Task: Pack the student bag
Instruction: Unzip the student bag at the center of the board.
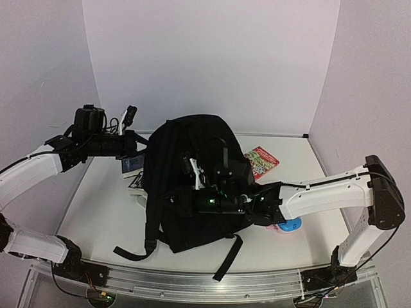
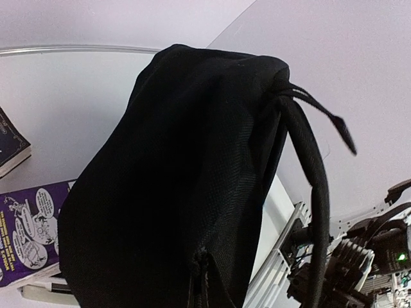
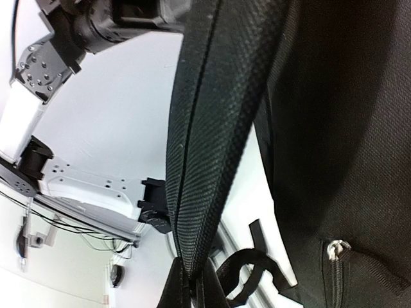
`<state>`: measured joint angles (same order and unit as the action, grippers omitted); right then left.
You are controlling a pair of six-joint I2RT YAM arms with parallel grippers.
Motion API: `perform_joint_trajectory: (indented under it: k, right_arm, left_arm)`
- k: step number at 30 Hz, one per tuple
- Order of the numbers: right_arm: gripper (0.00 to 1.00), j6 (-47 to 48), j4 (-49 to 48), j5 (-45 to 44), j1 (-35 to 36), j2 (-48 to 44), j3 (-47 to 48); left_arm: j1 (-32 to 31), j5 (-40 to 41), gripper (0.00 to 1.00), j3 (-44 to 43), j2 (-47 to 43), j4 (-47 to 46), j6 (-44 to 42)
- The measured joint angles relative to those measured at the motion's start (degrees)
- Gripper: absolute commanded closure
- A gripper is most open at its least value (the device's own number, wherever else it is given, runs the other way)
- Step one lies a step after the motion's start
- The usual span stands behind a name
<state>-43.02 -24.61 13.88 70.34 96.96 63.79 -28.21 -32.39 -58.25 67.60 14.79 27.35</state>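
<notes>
Resting on the white worktop (image 1: 96, 212), a large black fabric student bag (image 1: 192, 147); right hand (image 1: 172, 197) pinches its padded shoulder strap (image 3: 212, 128); whether the left hand (image 1: 140, 149) grips cannot be told.

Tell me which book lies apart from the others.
The red-covered book, alone on the right of the student bag. The dark one and the purple comic lie near each other on its left.

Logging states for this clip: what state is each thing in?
student bag: upright, visible pocket zip shut
right fingers: shut on the bag's shoulder strap
left fingers: by the bag's top, state unclear
red book: closed, lying flat
side-by-side books: closed, beside the bag
pencil case: partly under right arm
</notes>
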Motion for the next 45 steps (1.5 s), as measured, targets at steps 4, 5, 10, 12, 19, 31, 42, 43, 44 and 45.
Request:
perform_joint_trajectory:
  k: [4, 5, 10, 12, 19, 31, 42, 43, 44, 45]
  right_arm:
    - [1.00, 4.2, 2.1, -4.5, 2.8, 2.2, 2.2]
    - [0.99, 4.9, 2.4, -5.8, 3.7, 3.4, 3.3]
    - [0.93, 7.1, 3.2, -12.5, 7.6, 10.1, 9.5]
    - [0.88, 7.1, 3.3, -15.4, 9.0, 13.0, 12.2]
    - [0.43, 8.2, 7.3, -22.9, 13.4, 19.2, 17.0]
    - [0.24, 10.7, 20.8, -24.8, 14.8, 5.4, 11.9]
    - [0.34, 9.9, 25.8, -25.2, 9.0, -5.2, 1.5]
    - [0.35, 9.9, 25.8, -25.0, 8.1, -5.3, 0.6]
    - [0.37, 9.8, 25.9, -24.9, 7.2, -5.5, -0.5]
    - [0.40, 9.7, 25.9, -24.8, 6.2, -5.9, -1.7]
  left_arm:
    - [-0.2, -0.4, 1.00, 5.4, -6.4, -1.3, -1.8]
    - [-0.2, -0.9, 1.00, 5.6, -7.2, -1.3, -2.3]
    - [-0.3, -4.7, 1.00, 5.6, -8.0, -1.2, -4.2]
    - [-0.3, -6.4, 1.00, 5.6, -8.0, -0.5, -5.2]
    - [-0.4, -8.6, 1.00, 5.3, -8.6, 2.8, -10.3]
    - [-0.4, -9.4, 1.00, -2.8, -5.3, 14.2, -21.4]
    - [-0.4, -7.4, 1.00, -2.3, -5.2, 14.2, -25.5]
    - [-0.4, -7.4, 1.00, -2.1, -5.2, 14.1, -25.6]
    - [-0.4, -7.4, 1.00, -2.0, -5.2, 14.0, -25.6]
    - [-0.4, -7.4, 1.00, -1.9, -5.2, 14.0, -25.7]
